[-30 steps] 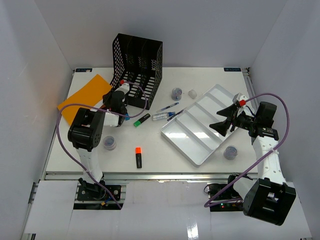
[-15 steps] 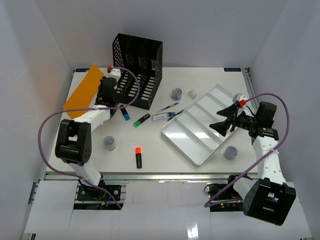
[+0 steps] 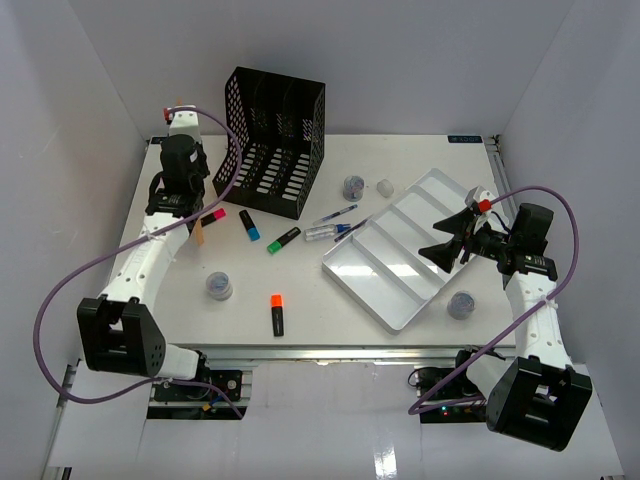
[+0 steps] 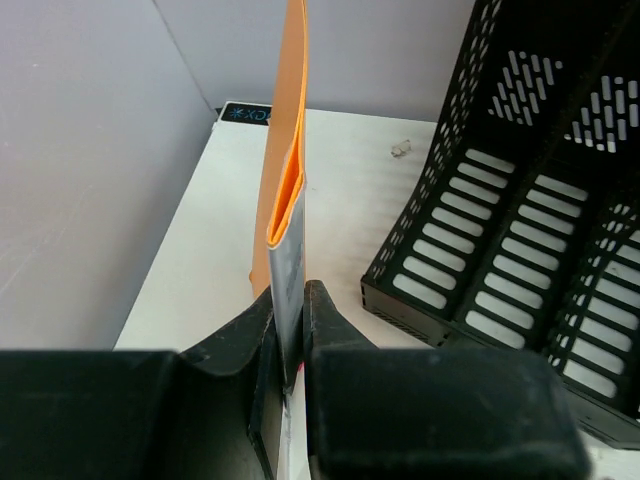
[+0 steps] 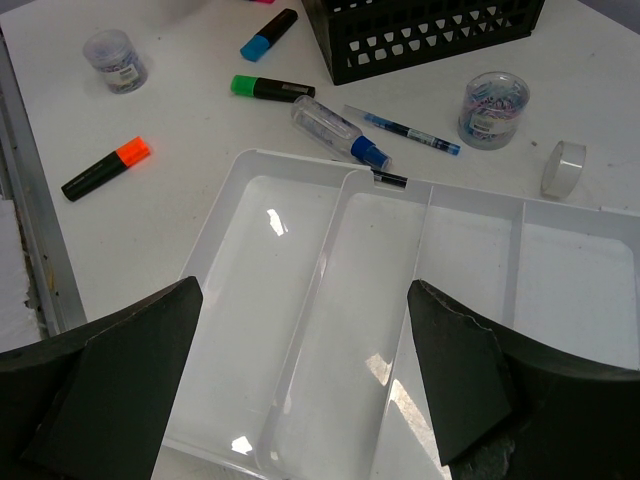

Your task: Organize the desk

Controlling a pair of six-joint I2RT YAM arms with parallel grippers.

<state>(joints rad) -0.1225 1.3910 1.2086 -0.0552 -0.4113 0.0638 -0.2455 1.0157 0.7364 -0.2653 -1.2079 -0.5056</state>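
Note:
The white desk [image 3: 340,320] holds scattered stationery. My left gripper [image 3: 190,212] [image 4: 290,300] is shut on an orange folder [image 4: 285,170], held upright on edge to the left of the black mesh file holder [image 3: 275,140] [image 4: 520,200]. From above only a thin orange sliver of the folder [image 3: 200,234] shows. My right gripper [image 3: 447,246] [image 5: 305,300] is open and empty, hovering over the white compartmented tray [image 3: 352,275] [image 5: 290,158].
A pink marker [image 3: 213,215], blue-capped marker [image 3: 246,225], green-capped marker [image 3: 284,239], orange-capped marker [image 3: 277,313], pen [image 3: 335,214] and small bottle [image 3: 325,231] lie loose. Clip jars [image 3: 354,186] [image 3: 219,286] [image 3: 461,304] and a tape roll [image 3: 384,187] stand around the tray.
My left arm swung left and stretched toward the back, raising the orange folder from flat on the desk to upright on edge. A pink marker came into view. The right arm has not moved.

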